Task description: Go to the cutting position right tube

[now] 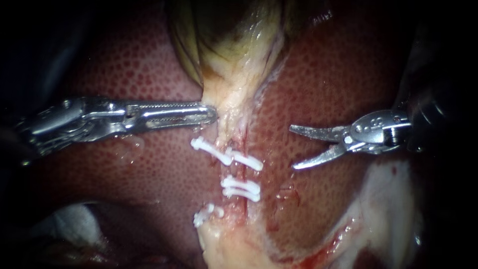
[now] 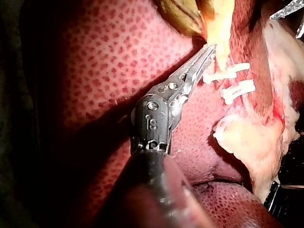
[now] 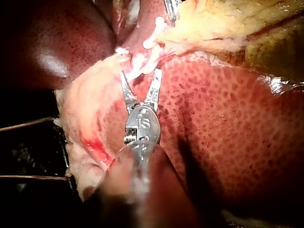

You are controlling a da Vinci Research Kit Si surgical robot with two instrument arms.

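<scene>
Tube (image 1: pixel 243 175) with white clips (image 1: pixel 241 188) lies ahead of right instrument (image 1: pixel 292 148), its jaws wide open and holding nothing; left instrument (image 1: pixel 215 115) pinches pale tissue (image 1: pixel 234 94).

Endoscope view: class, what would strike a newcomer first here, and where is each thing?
White clips stand out, crossing the pale tube in the middle over the dark red liver. My right instrument hangs to their right with jaws open, clear of the tube. My left instrument reaches the pale tissue just under the gallbladder.
</scene>
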